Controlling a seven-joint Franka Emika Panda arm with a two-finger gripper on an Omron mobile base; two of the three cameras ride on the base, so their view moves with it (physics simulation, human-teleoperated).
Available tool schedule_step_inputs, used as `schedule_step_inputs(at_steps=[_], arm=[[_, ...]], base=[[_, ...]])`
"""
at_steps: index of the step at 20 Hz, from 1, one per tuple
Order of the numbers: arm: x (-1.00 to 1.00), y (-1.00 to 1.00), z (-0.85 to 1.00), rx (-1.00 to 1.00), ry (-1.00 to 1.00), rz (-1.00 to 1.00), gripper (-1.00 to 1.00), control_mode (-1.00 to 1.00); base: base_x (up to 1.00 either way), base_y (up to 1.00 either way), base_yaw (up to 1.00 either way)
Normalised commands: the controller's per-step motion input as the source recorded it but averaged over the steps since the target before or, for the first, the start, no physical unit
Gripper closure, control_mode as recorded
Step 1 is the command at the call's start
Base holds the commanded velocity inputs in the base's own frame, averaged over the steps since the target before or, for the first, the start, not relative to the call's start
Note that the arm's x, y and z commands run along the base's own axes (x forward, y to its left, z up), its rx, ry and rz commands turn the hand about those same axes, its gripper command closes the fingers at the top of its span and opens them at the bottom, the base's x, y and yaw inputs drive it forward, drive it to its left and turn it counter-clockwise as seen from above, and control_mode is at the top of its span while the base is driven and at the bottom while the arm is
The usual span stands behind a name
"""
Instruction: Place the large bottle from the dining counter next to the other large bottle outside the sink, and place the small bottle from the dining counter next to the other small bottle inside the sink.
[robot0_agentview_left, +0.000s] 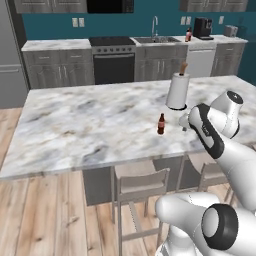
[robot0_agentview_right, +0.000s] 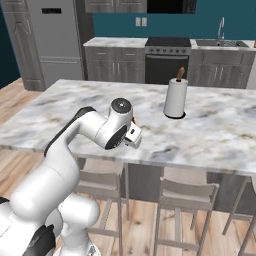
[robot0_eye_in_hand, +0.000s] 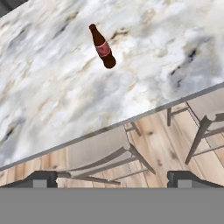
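Note:
A small dark bottle (robot0_agentview_left: 161, 124) with a red label stands upright on the marble dining counter (robot0_agentview_left: 75, 125), near its front edge. In the hand view this bottle (robot0_eye_in_hand: 103, 47) is well ahead of my gripper (robot0_eye_in_hand: 113, 178), which hovers open and empty over the counter's front edge. Across the kitchen, a large dark bottle (robot0_agentview_left: 188, 35) stands on the back counter just right of the sink (robot0_agentview_left: 156, 39). The inside of the sink is hidden. No large bottle is in view on the dining counter.
A paper towel roll (robot0_agentview_left: 178, 90) on a dark base stands just behind the bottle and my arm. Stools (robot0_agentview_left: 142, 182) are tucked under the counter's front edge. A coffee machine (robot0_agentview_left: 202, 28) and a toaster (robot0_agentview_left: 230, 31) sit right of the sink.

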Motion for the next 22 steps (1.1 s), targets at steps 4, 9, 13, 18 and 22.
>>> schedule_step_inputs(at_steps=[4,9,13,18,22], arm=[[0.00,0.00,0.00,0.00,0.00,0.00,-1.00,1.00],[0.00,0.00,0.00,0.00,0.00,0.00,-1.00,1.00],[0.00,0.00,0.00,0.00,0.00,0.00,-1.00,1.00],[0.00,0.00,0.00,0.00,0.00,0.00,-1.00,1.00],[0.00,0.00,0.00,0.00,0.00,0.00,-1.00,1.00]], base=[[0.38,0.00,0.00],[0.39,0.00,0.00],[0.34,0.00,0.00],[0.34,0.00,0.00],[0.32,0.00,0.00]])
